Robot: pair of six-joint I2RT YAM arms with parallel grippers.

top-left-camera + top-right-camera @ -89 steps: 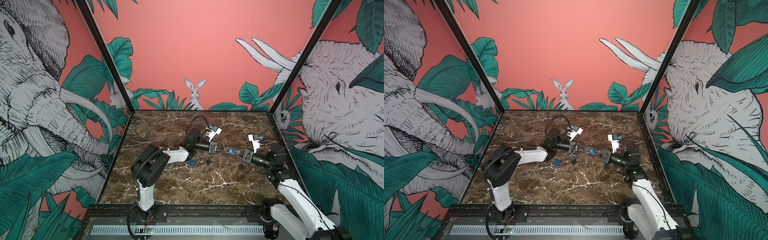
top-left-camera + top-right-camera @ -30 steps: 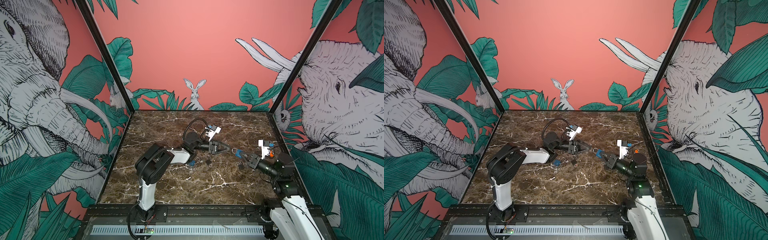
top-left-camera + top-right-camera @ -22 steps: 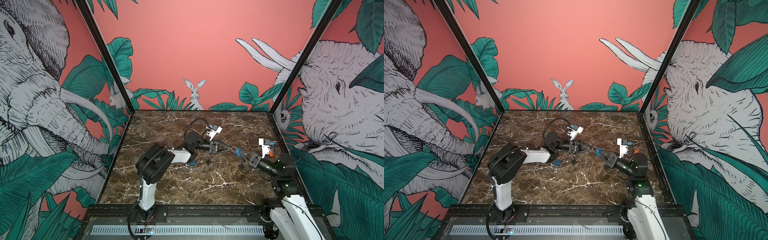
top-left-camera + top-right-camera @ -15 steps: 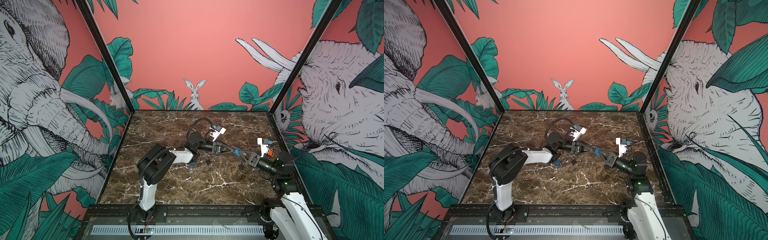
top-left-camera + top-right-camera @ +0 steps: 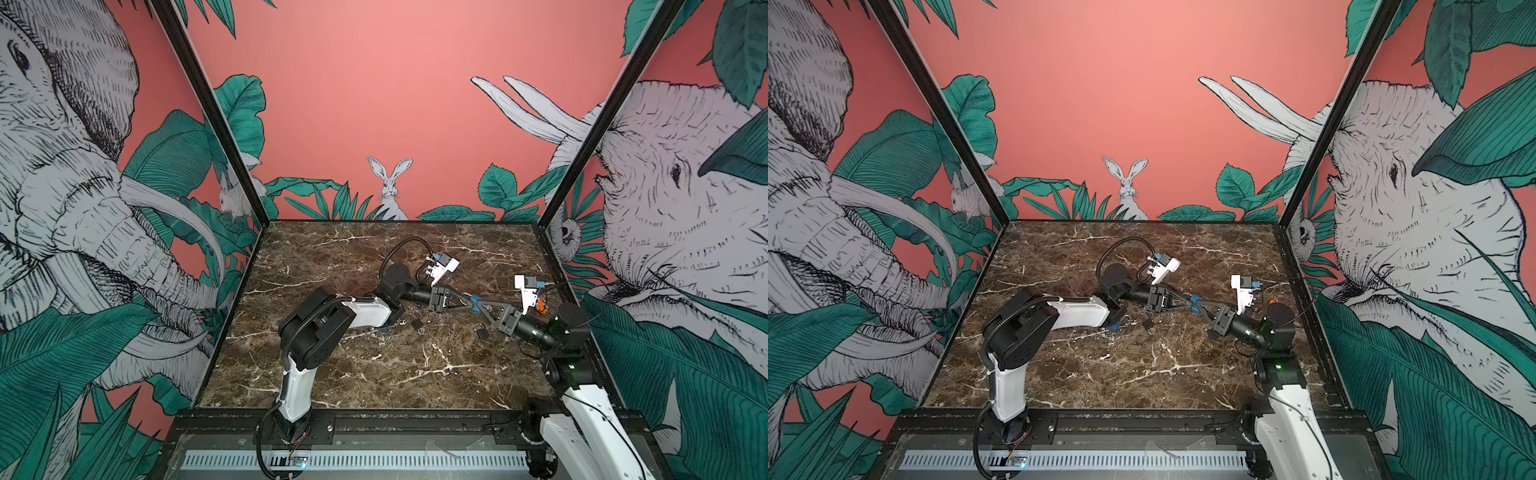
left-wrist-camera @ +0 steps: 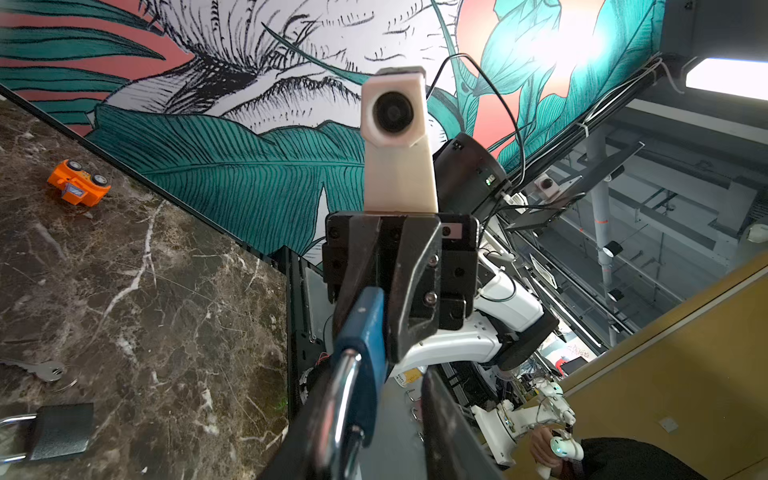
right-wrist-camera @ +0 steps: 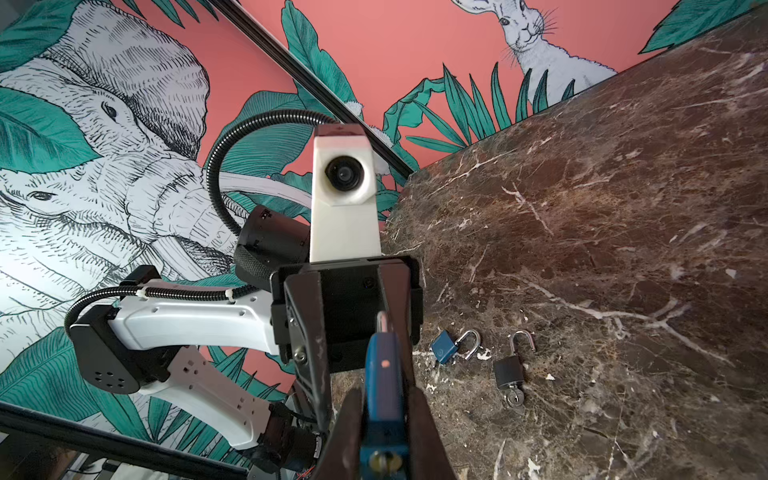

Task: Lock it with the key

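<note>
A blue padlock (image 5: 475,300) (image 5: 1192,300) hangs above the marble table, between the two grippers, in both top views. My right gripper (image 7: 384,428) (image 5: 484,307) is shut on the padlock body (image 7: 384,374), keyhole end toward its wrist. My left gripper (image 6: 374,432) (image 5: 469,301) straddles the silver shackle (image 6: 338,399). One finger lies against the shackle, and a gap shows before the other finger (image 6: 444,428). A loose silver key (image 6: 45,370) on a ring lies on the marble.
A black padlock (image 7: 508,372) with open shackle and something metal at its base lies on the table beside a second blue padlock (image 7: 446,347). Another black padlock (image 6: 58,432) sits near the key. An orange toy car (image 6: 79,183) rests by the right wall.
My left gripper has shifted a little toward the right gripper and its jaws have widened around the padlock's shackle. The right gripper holds the padlock in about the same place.
</note>
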